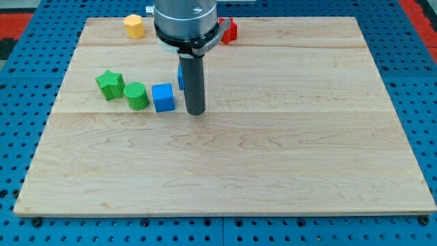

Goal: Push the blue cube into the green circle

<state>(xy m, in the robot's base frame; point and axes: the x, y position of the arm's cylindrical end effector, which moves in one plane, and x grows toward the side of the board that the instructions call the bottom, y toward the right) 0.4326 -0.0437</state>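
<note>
Standing just right of the blue cube [162, 97], your tip [196, 111] was placed to shove it left toward the green circle [136, 96], near it on the tabletop [273, 157]. No claw existed to judge. Another blue block [180, 75] hid behind the rod; a red block [230, 30] was partly covered.

The pale wooden board [273, 171] carries a row toward nine o'clock — green star [110, 85], green cylinder [136, 96], blue cube [162, 97], the last two just beside each other. Another blue block [180, 75] peeks from behind the rod. Near twelve o'clock sit a yellow block [134, 26] and a red block [230, 31] — well apart.
</note>
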